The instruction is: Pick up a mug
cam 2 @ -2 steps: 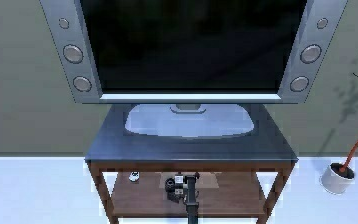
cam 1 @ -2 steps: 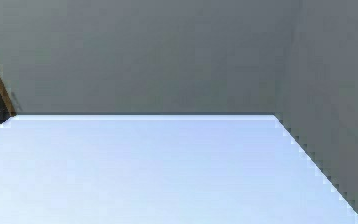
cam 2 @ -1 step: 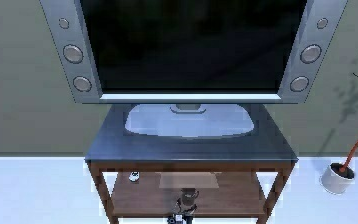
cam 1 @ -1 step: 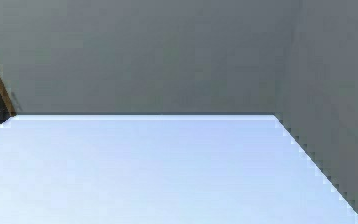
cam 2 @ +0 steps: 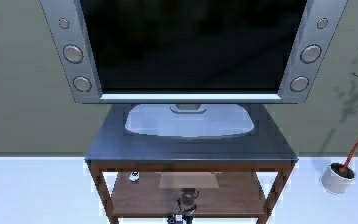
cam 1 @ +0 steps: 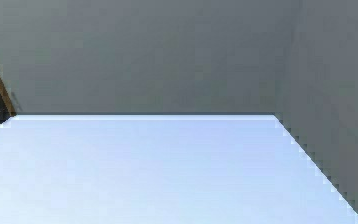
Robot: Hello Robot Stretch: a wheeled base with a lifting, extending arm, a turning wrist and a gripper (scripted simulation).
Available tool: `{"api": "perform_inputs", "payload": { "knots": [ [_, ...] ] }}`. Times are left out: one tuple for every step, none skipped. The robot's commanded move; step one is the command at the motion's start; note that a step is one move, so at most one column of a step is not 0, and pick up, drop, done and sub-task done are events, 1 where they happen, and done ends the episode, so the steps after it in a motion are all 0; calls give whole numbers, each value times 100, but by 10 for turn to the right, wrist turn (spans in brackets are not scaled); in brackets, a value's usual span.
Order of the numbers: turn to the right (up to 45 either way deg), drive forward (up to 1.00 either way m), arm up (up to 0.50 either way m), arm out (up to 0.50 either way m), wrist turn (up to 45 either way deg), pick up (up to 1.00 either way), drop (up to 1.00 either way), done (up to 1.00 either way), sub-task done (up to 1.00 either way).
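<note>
The robot stands side-on to a stand [cam 2: 192, 150] carrying a big TV [cam 2: 192, 45], likely so the arm can reach straight in. Nothing reads surely as a mug; my best guess is the white blob [cam 2: 134, 177] at the left of the stand's lower shelf [cam 2: 237, 188], just beside a flat tan sheet [cam 2: 187, 180]. The gripper [cam 2: 185, 207] sits low before that shelf, right of the blob. I cannot tell how its fingers stand, or whether it holds anything. 1 potted plant [cam 2: 337, 178] stands right of the stand. Ahead lie bare floor [cam 1: 137, 170] and grey walls [cam 1: 137, 50].
</note>
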Motion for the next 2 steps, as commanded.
{"api": "perform_inputs", "payload": {
  "knots": [
    [0,0,10,0,0,0,0,0,0],
    [0,0,0,0,0,0,0,100,0]
  ]
}}
